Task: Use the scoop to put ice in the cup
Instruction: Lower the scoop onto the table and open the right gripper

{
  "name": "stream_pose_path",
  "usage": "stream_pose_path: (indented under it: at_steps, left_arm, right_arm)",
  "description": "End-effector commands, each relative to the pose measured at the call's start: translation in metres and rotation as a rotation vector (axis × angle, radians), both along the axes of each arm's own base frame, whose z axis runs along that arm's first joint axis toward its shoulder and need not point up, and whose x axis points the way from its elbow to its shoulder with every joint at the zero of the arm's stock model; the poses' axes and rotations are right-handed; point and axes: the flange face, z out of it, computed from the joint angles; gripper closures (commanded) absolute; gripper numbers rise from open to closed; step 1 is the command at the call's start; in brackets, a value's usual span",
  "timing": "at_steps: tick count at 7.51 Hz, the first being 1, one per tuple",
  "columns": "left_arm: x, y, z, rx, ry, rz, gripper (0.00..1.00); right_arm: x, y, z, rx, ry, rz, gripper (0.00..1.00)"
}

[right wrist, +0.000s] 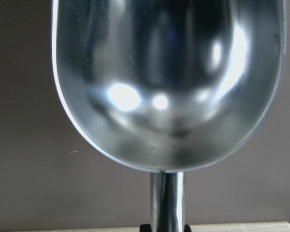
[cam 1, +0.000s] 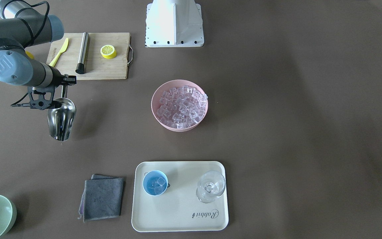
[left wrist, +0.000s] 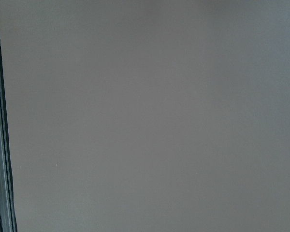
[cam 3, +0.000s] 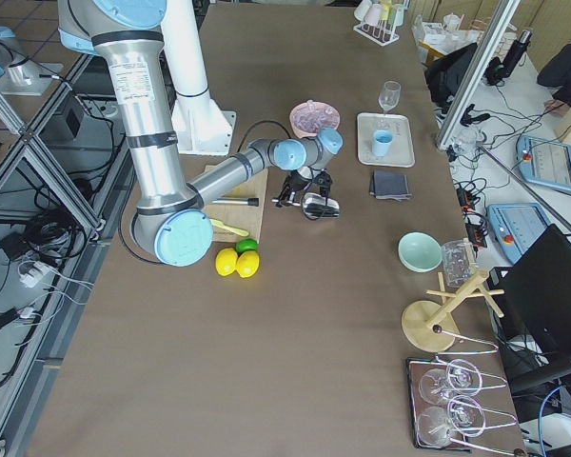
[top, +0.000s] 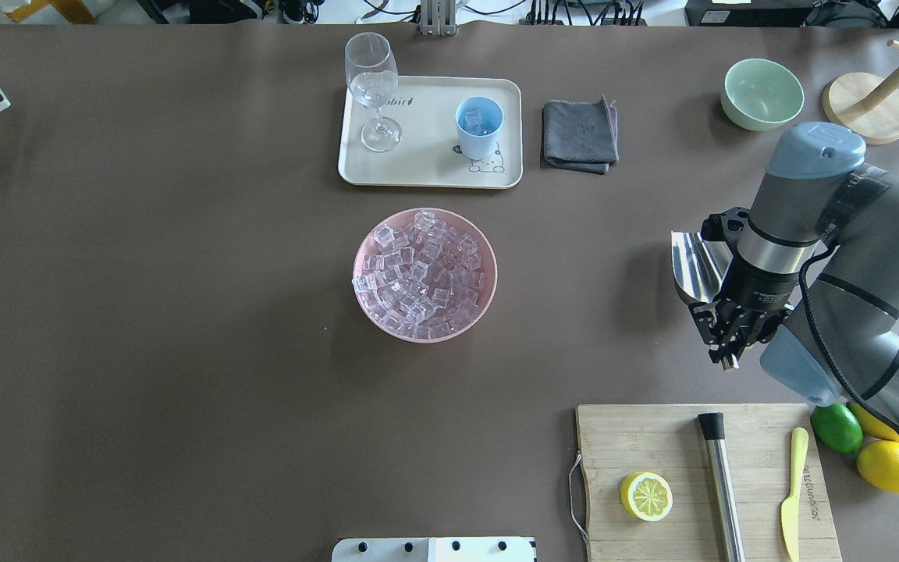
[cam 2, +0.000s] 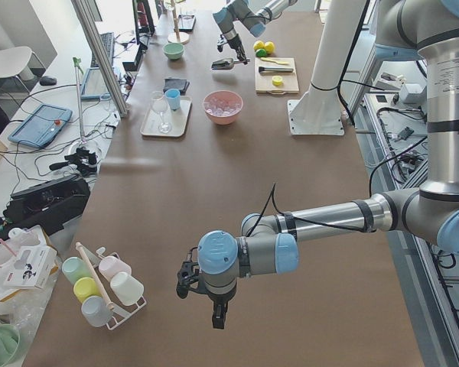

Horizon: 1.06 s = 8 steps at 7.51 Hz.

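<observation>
Light-blue cup (top: 478,144), pink bowl (cam 1: 177,128)

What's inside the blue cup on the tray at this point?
The cup on the tray holds a few clear ice cubes. Any cubes beneath the top ones are covered, so the count is unclear.

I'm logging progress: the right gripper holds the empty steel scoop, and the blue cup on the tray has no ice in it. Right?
No. The blue cup on the tray already has a few ice cubes in it, as the front-facing view shows. The right gripper does hold the empty steel scoop.
</observation>
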Motion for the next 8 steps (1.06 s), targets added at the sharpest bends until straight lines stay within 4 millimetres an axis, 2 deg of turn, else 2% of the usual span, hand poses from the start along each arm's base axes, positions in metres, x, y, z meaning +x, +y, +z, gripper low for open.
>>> stream_pose_path:
  at_steps: [1,3,4,5,6,8]
  left_arm:
    - [0.000,-0.001,-0.001,0.003,0.000,0.000,0.02]
    - [0.000,-0.001,-0.001,0.003,0.000,0.000,0.02]
    - [0.000,-0.001,-0.001,0.001,0.000,0.000,0.02]
    - [0.000,-0.001,-0.001,0.003,0.000,0.000,0.02]
    - [0.000,-0.002,-0.001,0.004,-0.001,0.000,0.02]
    - [0.000,-0.002,-0.001,0.003,0.000,0.000,0.02]
  right_arm:
    - [-0.014,0.003,0.009,0.003,-0.004,-0.002,1.00]
    - [-0.017,0.002,0.014,0.002,0.002,-0.006,1.00]
    - [-0.018,0.001,0.016,0.013,-0.008,-0.006,0.64]
    - [-0.018,0.001,0.015,0.020,-0.007,-0.003,0.15]
    - [-0.019,-0.001,0.010,0.034,-0.009,-0.004,0.01]
    - [-0.016,-0.002,-0.001,0.049,-0.024,0.000,0.01]
